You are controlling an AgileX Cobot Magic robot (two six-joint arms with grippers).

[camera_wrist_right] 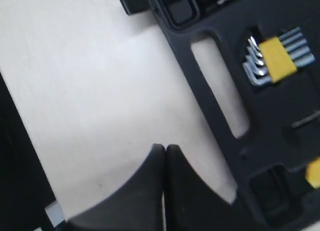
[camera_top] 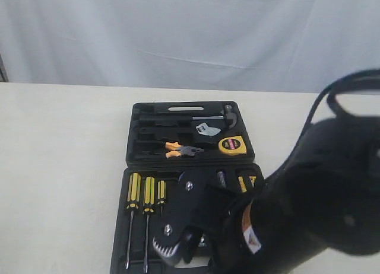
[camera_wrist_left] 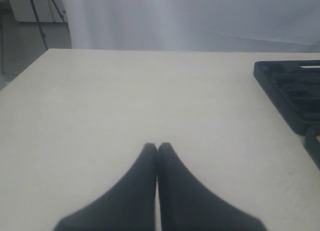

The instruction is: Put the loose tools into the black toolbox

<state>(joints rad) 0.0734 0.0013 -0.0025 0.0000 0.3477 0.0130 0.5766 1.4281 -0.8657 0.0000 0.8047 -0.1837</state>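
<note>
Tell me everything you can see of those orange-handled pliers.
The pliers have orange-and-black handles, slightly spread, and a dark metal nose that looks closed. They lie flat in the far half of the open black toolbox, handles toward the exterior view's left, nose pointing toward the yellow tape measure without touching it. Nothing grips them.

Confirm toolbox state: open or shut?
Open. The black toolbox lies spread flat on the table, both halves facing up: pliers and tape measure in the far half, screwdrivers in the near one.
</note>
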